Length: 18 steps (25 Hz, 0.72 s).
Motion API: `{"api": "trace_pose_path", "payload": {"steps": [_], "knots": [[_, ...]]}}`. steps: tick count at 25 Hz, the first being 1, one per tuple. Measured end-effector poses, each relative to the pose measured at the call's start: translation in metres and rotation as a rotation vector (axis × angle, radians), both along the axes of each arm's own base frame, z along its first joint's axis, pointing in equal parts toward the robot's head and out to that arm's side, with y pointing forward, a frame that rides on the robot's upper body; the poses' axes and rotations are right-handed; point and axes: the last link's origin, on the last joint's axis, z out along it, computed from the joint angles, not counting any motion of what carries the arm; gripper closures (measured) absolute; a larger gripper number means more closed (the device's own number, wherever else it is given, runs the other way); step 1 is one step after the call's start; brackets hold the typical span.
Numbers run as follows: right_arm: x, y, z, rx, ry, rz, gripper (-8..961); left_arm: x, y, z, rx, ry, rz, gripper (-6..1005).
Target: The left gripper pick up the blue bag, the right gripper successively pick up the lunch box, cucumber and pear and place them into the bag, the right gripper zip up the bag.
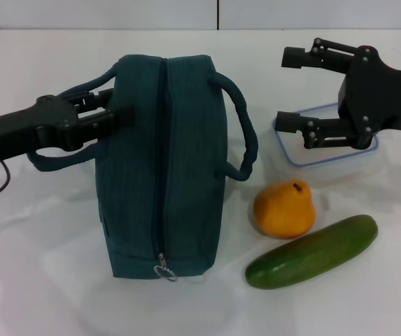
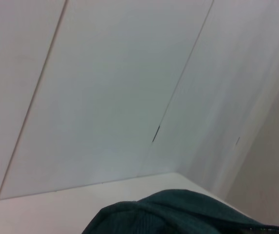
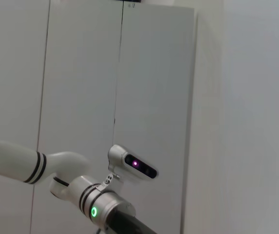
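Head view showed the blue bag (image 1: 164,168) resting on the white counter (image 1: 39,280), its zipper (image 1: 161,175) undone with the pull (image 1: 164,269) at the near end. The left end effector (image 1: 106,115) sat against the bag's far left side among the handle straps (image 1: 81,91); whether its fingers had closed on a strap or the fabric could not be told. The right end effector (image 1: 291,89) hovered with its fingers spread wide and nothing between them, directly above the clear lunch box (image 1: 326,143) with its blue-rimmed lid. The pear (image 1: 284,208) lay just right of the bag, and the cucumber (image 1: 313,252) lay in front of the pear, close to touching it. The main risk appeared to be the narrow opening: nothing could go into the bag until it was pulled wider. A loose hold on the strap could let the soft bag sag or tip when lifted. The lunch box's smooth, wide lid might slip from the spread fingers if they came down off-centre. The bag's right handle loop (image 1: 242,126) lay near the lunch box and could snag the descending fingers.
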Motion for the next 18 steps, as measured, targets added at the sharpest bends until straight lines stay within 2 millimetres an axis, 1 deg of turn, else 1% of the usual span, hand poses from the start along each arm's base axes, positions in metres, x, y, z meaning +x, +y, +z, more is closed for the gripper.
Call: {"api": "trace_pose_path", "payload": {"steps": [3,10,14,18], "knots": [[0.001,0.000,0.000,0.008,-0.004,-0.001,114,0.000,0.000,-0.002,0.000,-0.024,0.007,486],[0.005,0.002,0.000,0.028,-0.007,-0.019,114,0.004,-0.001,-0.010,-0.023,-0.011,-0.028,641],[0.009,0.001,-0.003,0.027,-0.009,-0.038,114,0.004,0.001,-0.011,-0.017,-0.017,-0.021,729],[0.017,-0.003,-0.007,0.049,-0.005,-0.071,114,0.004,0.003,-0.010,0.015,-0.037,-0.020,890]]}}
